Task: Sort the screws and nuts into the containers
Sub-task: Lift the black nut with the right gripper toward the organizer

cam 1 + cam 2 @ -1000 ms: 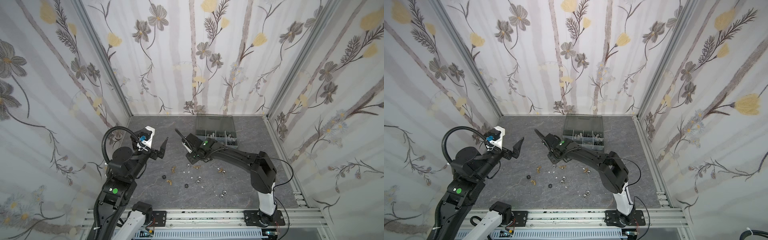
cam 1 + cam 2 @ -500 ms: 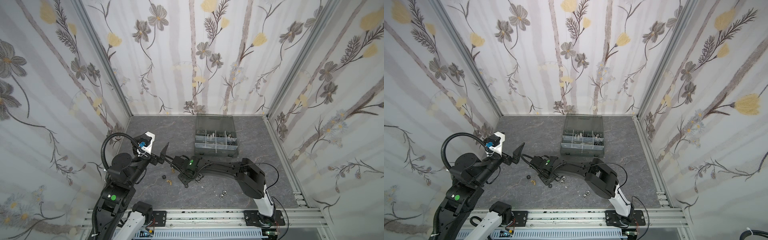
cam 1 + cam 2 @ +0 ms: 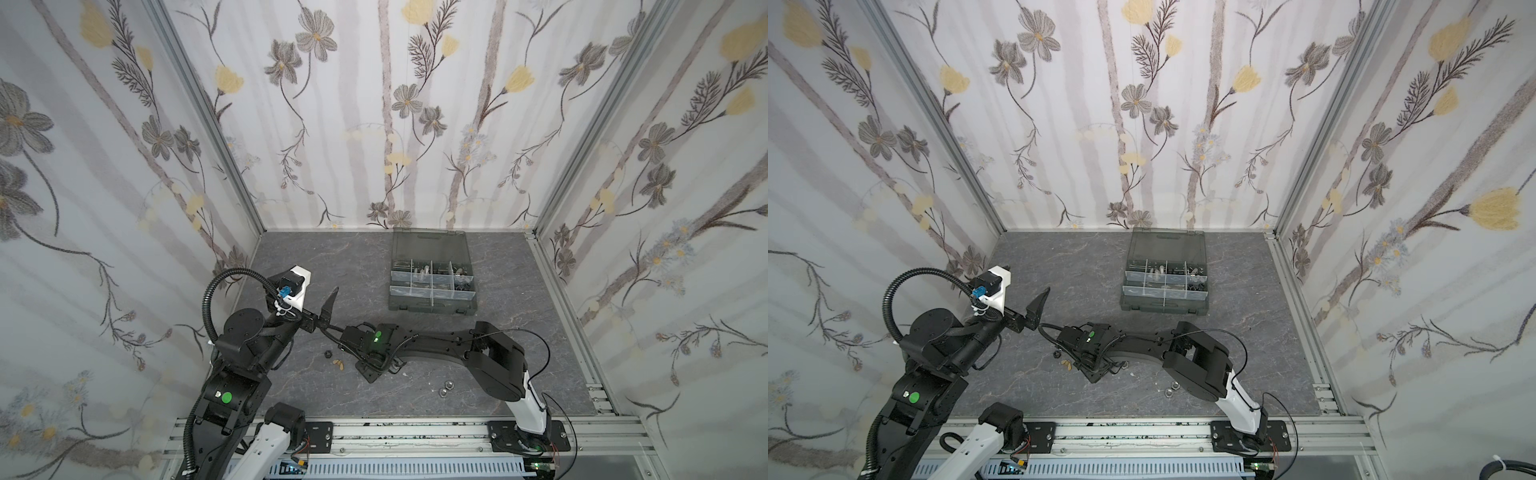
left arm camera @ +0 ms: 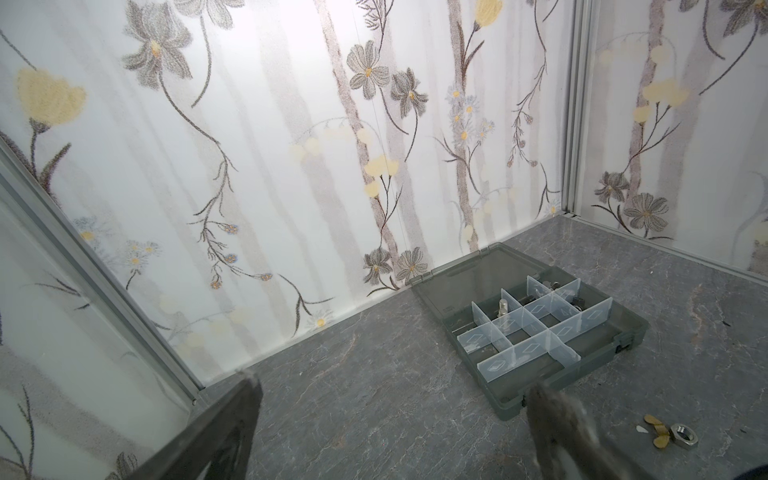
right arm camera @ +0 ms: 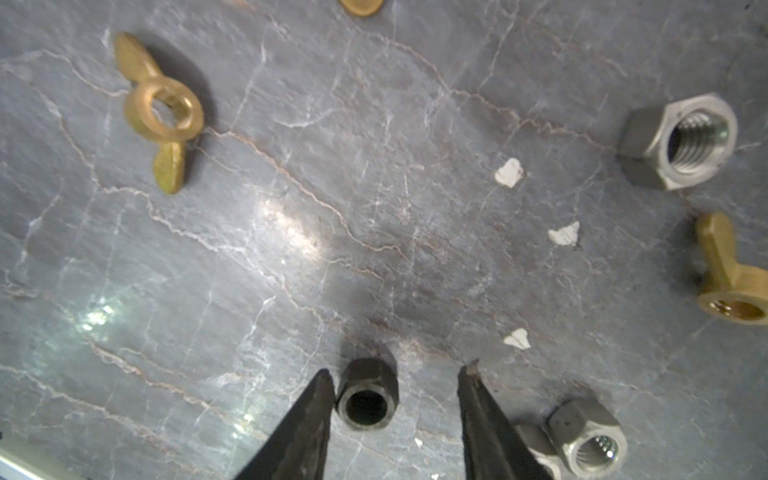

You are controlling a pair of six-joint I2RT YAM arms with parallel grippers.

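Note:
In the right wrist view my right gripper is open, low over the grey table. A small black nut lies between its fingers and touches one fingertip; the other fingertip stands clear of it. Around it lie two brass wing nuts, a large silver hex nut and a smaller silver nut. Both top views show this gripper down at the table's middle. My left gripper hangs open and empty above the table. The containers sit in the open organiser case; what looks like a silver screw stands in one.
Loose on the table are a black nut, a brass wing nut and two silver nuts. Small white specks dot the surface. Flowered walls close in three sides. The case's lid lies open against the back wall.
My right arm has drawn back from near the case and dropped to the table, its open fingers now around the black nut. The left arm has sunk slightly.

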